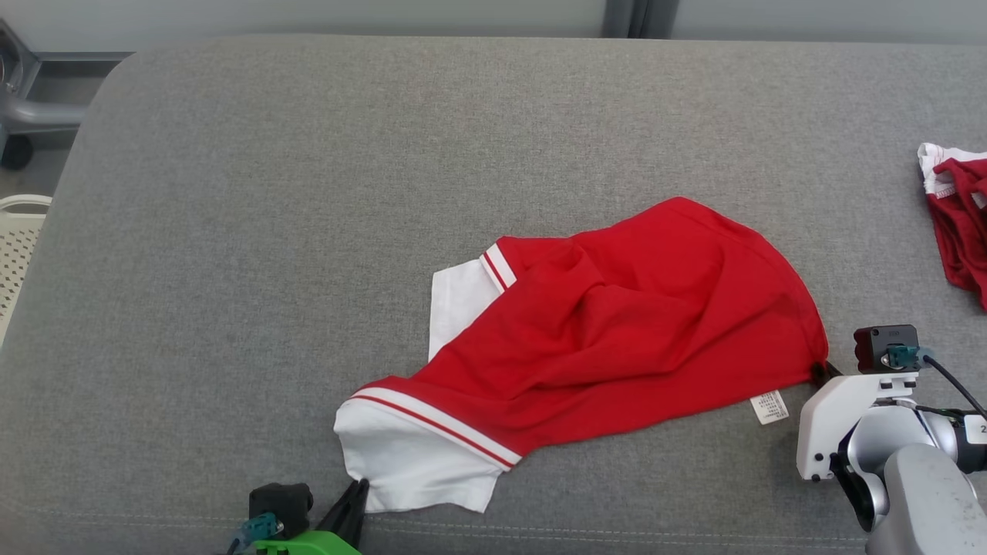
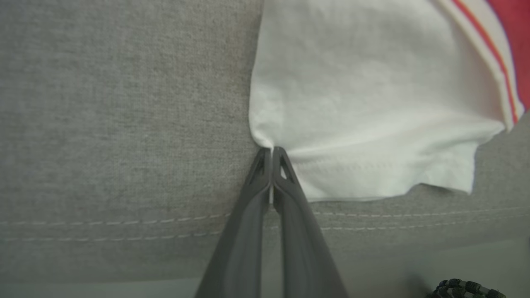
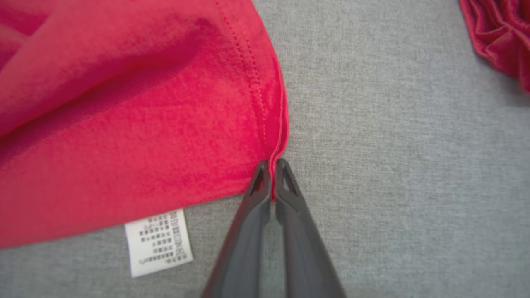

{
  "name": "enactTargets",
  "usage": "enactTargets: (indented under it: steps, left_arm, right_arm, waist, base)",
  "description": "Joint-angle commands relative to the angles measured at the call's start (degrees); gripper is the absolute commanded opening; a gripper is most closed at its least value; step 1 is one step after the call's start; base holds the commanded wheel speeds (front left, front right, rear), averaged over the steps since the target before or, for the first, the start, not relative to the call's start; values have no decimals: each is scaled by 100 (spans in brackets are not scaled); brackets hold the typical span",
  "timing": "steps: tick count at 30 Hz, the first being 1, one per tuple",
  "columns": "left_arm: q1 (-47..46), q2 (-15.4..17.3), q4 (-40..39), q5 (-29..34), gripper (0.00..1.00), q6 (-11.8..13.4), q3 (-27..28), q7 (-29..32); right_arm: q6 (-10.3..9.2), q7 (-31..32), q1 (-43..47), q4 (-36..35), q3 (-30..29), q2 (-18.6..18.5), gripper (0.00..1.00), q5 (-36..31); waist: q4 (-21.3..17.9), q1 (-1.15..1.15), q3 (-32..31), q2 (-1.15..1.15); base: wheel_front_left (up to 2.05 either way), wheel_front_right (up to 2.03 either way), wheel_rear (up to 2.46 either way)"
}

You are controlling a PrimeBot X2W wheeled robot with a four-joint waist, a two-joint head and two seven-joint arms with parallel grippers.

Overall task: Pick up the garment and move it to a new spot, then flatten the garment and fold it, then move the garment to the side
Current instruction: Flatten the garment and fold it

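Observation:
The garment [image 1: 617,324] is a red shirt with white, red-striped sleeves, lying crumpled in the middle of the grey cushion [image 1: 231,231]. My left gripper [image 1: 359,487] is at the lower left, shut on the corner of the white sleeve's hem [image 2: 372,116]; the left wrist view shows white cloth pinched between the fingertips [image 2: 265,159]. My right gripper [image 1: 822,371] is at the red hem's right corner, shut on that edge [image 3: 165,116]. A white care label [image 3: 158,242] sticks out from under the hem beside it.
A second red and white garment [image 1: 956,216] lies bunched at the cushion's right edge and appears again in the right wrist view's top right [image 3: 501,37]. The cushion's front seam [image 2: 103,229] runs just below the left gripper. A pale perforated basket [image 1: 17,247] stands off the left side.

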Motion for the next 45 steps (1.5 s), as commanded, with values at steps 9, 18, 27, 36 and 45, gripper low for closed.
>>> enactTargets:
  steps: [9,18,27,36,45]
  left_arm:
    - [-411,-6,-199,-240,0,106,206,-242]
    - [-553,-68,-1110,-1172,0,80,651,-224]
    - [-1130,-51,-2062,-1757,0,229,904,190]
    - [-3054,341,-2248,-1704,0,236,1042,501]
    - [-5394,870,-2015,-1640,0,118,1057,688]
  right_arm:
    - [-12,-173,-80,-137,-135,68,0,220]
    - [-12,-252,1,-478,-175,212,0,720]
    - [-11,-58,-342,-1158,-42,339,0,1737]
    - [-8,366,-2014,-1065,642,353,0,2314]
    - [-8,52,-4092,-516,982,329,0,2374]
  waist:
    - [-19,0,-72,0]
    - [-15,0,-249,0]
    - [-132,0,-336,0]
    - [-509,0,518,0]
    - [-959,0,1770,0]
  base:
    - [0,0,0]
    - [0,0,0]
    - [0,0,0]
    - [0,0,0]
    - [0,0,0]
